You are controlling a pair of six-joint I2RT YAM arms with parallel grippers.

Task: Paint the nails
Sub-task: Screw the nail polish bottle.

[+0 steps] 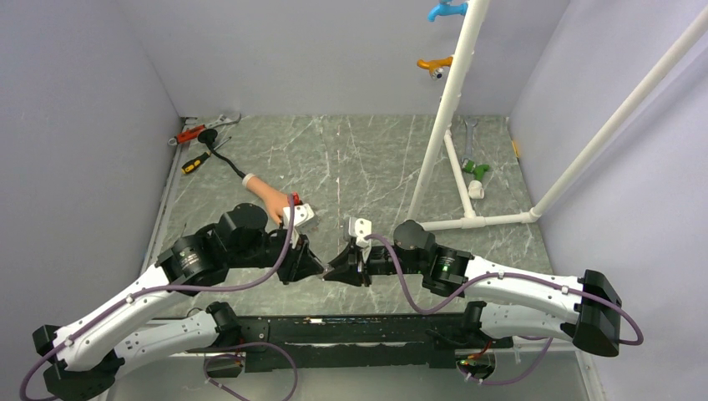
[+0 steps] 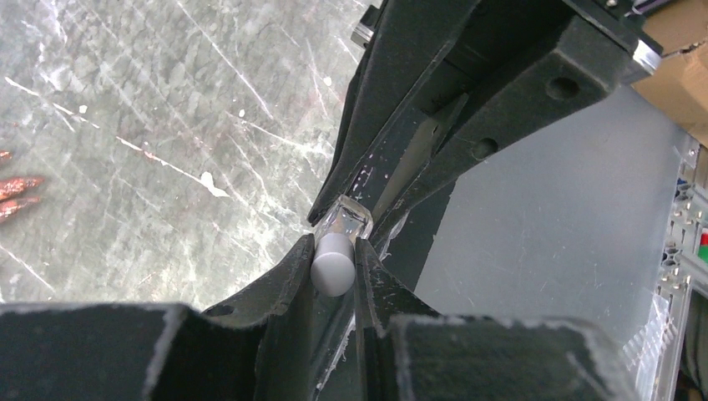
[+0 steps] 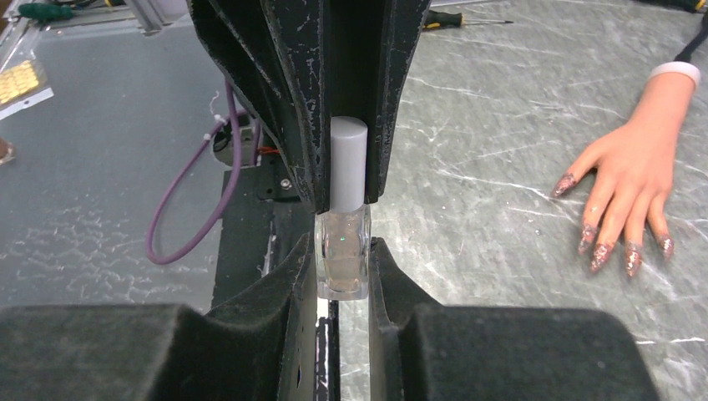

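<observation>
A small clear bottle [image 3: 342, 251] with a grey cap [image 3: 348, 163] is held between both grippers in mid-air at the table's near centre. My right gripper [image 3: 343, 261] is shut on the glass body. My left gripper [image 2: 334, 261] is shut on the grey cap [image 2: 332, 266], facing the right one tip to tip [image 1: 331, 269]. The flesh-coloured mannequin hand [image 3: 636, 171] lies palm down on the table, fingers spread, apart from the grippers. Its glittery reddish-pink nails [image 3: 601, 255] point toward the bottle. From above the hand [image 1: 265, 199] lies just behind the left wrist.
A white pipe frame [image 1: 442, 109] stands at the back right, with blue and orange fittings up high and a green piece [image 1: 474, 167] at its foot. Screwdrivers and a wrench [image 1: 200, 134] lie at the back left. A black rail [image 1: 351, 330] runs along the near edge.
</observation>
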